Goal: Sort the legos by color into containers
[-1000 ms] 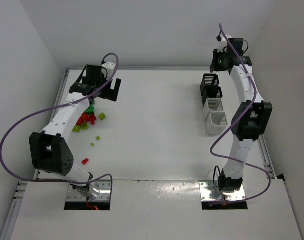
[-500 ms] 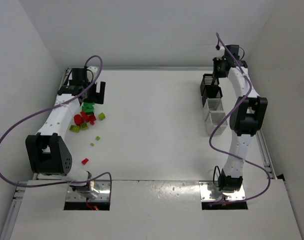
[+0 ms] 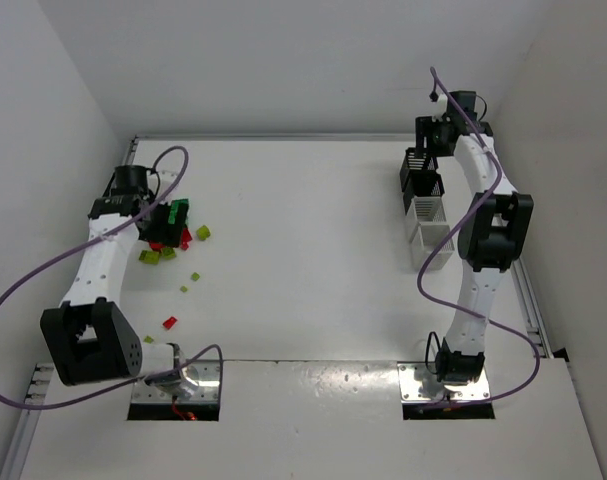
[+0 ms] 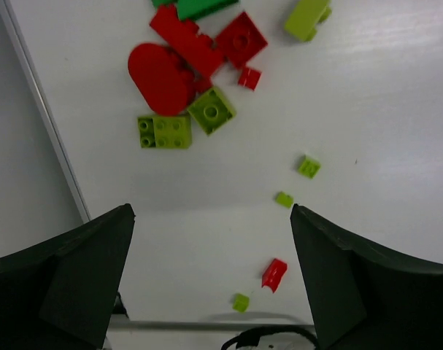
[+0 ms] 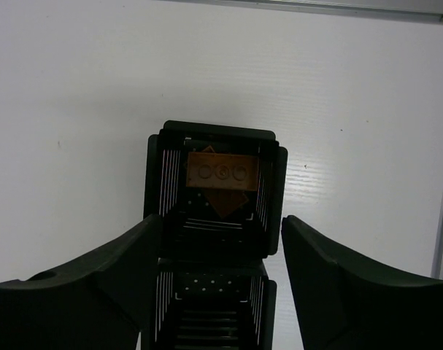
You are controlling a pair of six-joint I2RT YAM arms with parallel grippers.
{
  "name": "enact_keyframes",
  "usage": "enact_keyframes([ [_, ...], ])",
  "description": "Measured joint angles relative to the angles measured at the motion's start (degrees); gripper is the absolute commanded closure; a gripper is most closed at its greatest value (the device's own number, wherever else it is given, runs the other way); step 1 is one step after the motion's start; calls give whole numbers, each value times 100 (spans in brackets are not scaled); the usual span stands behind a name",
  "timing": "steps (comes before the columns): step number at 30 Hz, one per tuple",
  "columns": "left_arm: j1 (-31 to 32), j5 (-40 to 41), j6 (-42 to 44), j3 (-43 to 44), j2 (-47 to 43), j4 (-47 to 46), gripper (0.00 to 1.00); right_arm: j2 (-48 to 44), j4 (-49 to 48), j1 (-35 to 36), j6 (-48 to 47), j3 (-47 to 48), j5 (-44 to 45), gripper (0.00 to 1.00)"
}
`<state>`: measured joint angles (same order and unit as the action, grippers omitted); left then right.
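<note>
- Hovering over the end black bin (image 5: 214, 131), the right gripper (image 5: 220, 226) is seen parted, empty; orange bricks (image 5: 222, 173) are seen inside.
- Far from that bin, the left gripper (image 4: 210, 215) is spread wide, empty, over red and lime bricks (image 4: 185, 65).

White table (image 3: 313, 250) w/ metal edge rail (image 4: 44, 109), white walls (image 3: 283, 60).

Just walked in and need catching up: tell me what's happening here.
A color sort is under way. The right hand hangs open over the far black bin, where orange bricks lie. The left hand is open above the loose red, lime and green legos, gripping nothing.
</note>
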<state>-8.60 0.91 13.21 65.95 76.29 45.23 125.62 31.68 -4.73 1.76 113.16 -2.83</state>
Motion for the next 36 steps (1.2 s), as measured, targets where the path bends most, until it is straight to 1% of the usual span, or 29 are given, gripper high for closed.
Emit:
enact_keyframes([
  [4,-308,-63,525,-442,-339,356,7,-79,26,22,0,-57,-28,32],
  [9,-688,-363,1329,-837,-857,828,20,-269,116,48,4,-70,-448,32],
  [12,-754,-472,1875,-1327,-1268,1034,23,-372,223,76,4,-70,-824,32],
  [14,-756,-518,2205,-1631,-1550,1261,23,-417,289,118,-7,-70,-1034,32],
  [17,-758,-621,2511,-1790,-1810,1578,28,-442,306,223,-52,-114,-1279,32],
  [18,-758,-680,2566,-1790,-1840,1626,29,-463,310,273,-76,-177,-1340,32],
  [23,-758,-992,2846,-1790,-1978,1803,29,-621,284,588,-262,-772,-1624,32],
  [28,-758,-1261,3274,-1794,-2063,2155,33,-916,96,927,-503,-1799,-1873,32],
  [31,-756,-1191,3379,-1853,-1967,2177,33,-1075,15,997,-579,-2120,-1904,32],
  [36,-608,-780,3285,-1993,-1349,1923,33,-1259,-83,1060,-675,-2302,-1974,32],
])
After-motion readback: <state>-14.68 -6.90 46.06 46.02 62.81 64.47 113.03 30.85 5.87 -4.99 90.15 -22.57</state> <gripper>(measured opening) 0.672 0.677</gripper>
